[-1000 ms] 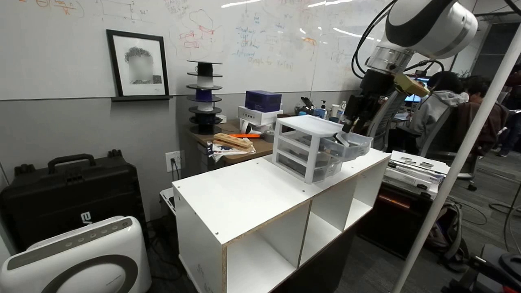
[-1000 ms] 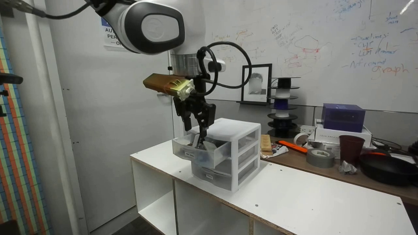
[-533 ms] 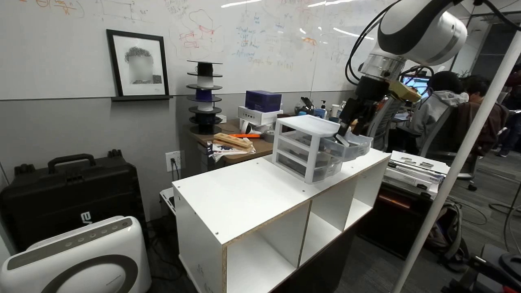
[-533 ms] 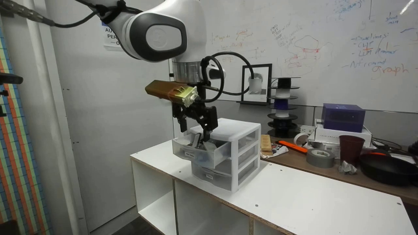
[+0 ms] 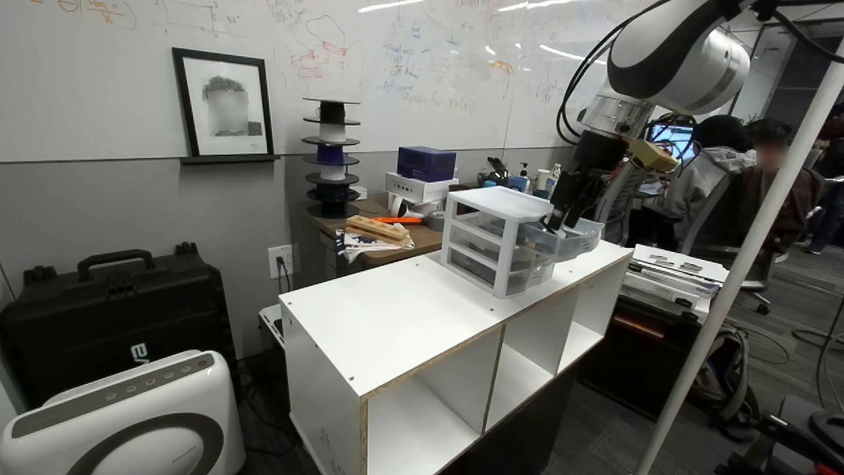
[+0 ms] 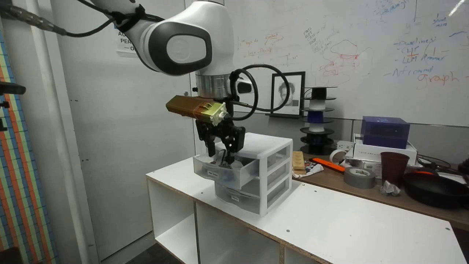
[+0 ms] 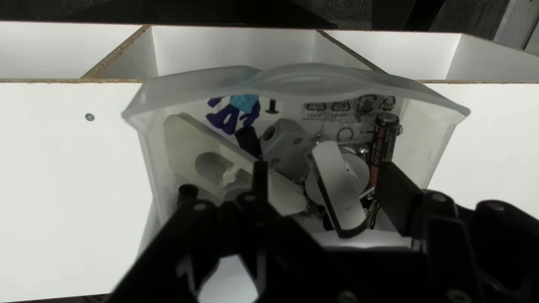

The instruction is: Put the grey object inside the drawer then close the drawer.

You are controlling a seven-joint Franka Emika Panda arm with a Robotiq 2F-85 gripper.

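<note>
The top translucent drawer (image 6: 240,179) is pulled out of its white-framed unit (image 6: 269,141); it also shows in an exterior view (image 5: 579,245) and in the wrist view (image 7: 311,82). The grey object (image 7: 339,187), a flat bar with rounded ends, lies tilted on top of loose parts inside the drawer. It shows in an exterior view (image 6: 220,158) too, partly behind a finger. My gripper (image 7: 326,181) points down into the drawer with one finger on each side of the grey object, with gaps. It is open in both exterior views (image 6: 221,156) (image 5: 562,223).
The drawer also holds a pale slotted bar (image 7: 198,151), a grey block (image 7: 288,141), a battery (image 7: 383,139) and a blue-purple figure (image 7: 236,111). The unit stands on a large white cabinet (image 6: 329,220). A side table behind bears a pan (image 6: 436,189) and tape (image 6: 359,178).
My gripper has moved down into the drawer around the grey object. Its fingers look slightly farther apart than half a second ago. The drawer and grey object look unmoved.
</note>
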